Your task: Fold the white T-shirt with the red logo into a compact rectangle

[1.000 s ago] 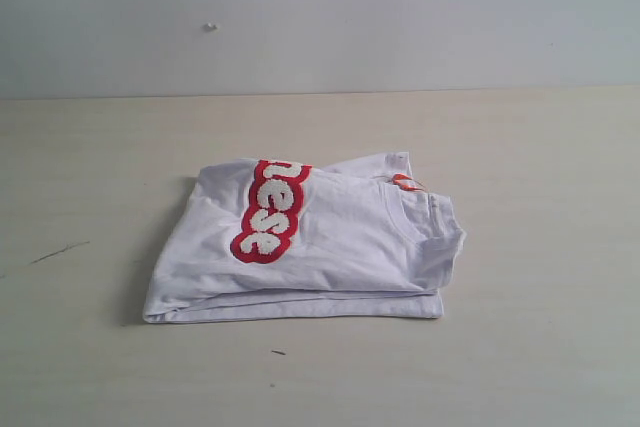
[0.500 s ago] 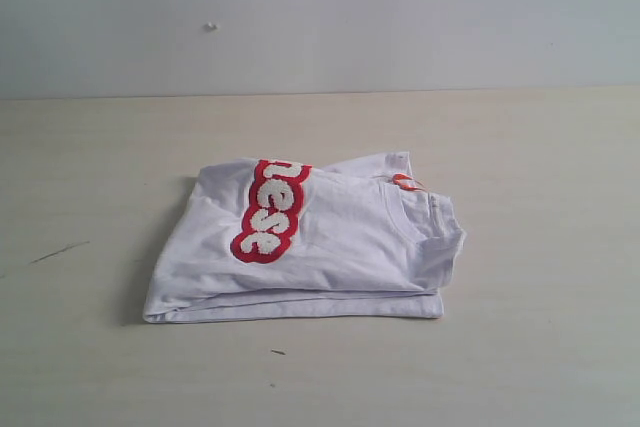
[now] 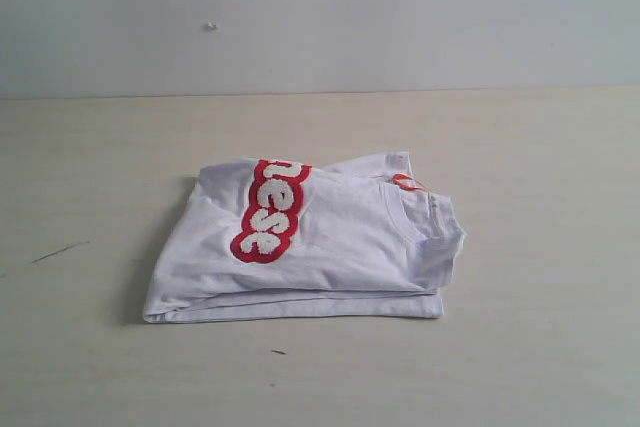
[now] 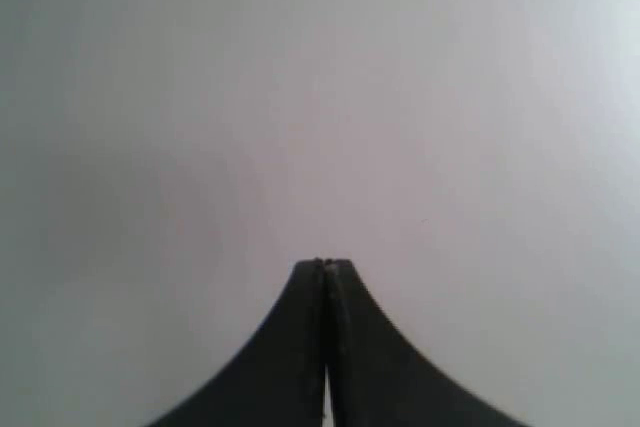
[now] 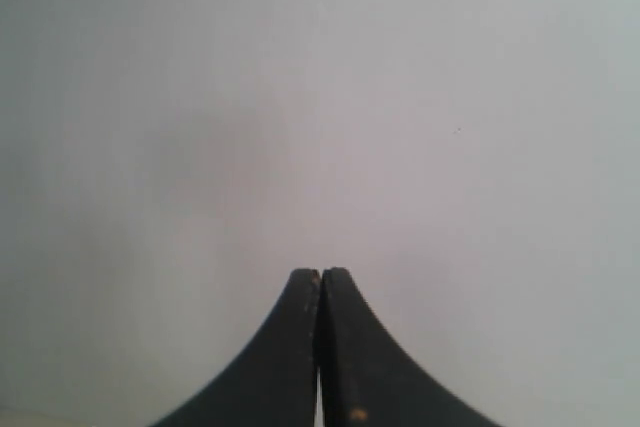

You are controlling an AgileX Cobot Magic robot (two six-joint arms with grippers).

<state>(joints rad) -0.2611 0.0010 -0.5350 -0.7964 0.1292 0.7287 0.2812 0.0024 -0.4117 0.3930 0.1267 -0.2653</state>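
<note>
The white T-shirt [image 3: 320, 247] lies folded into a rough rectangle in the middle of the table in the exterior view. Its red logo [image 3: 268, 211] with fluffy white letters runs over the upper left part of the fold. The ribbed collar and a small orange tag [image 3: 404, 182] show at the right end. Neither arm appears in the exterior view. My left gripper [image 4: 322, 265] is shut, its black tips pressed together against a plain pale wall. My right gripper [image 5: 321, 273] is shut the same way, holding nothing.
The shirt rests on a pale wooden table [image 3: 540, 197] with a grey-white wall [image 3: 400, 17] behind it. A dark scratch [image 3: 58, 252] marks the table at the left, and a small dark speck [image 3: 277, 352] lies in front of the shirt.
</note>
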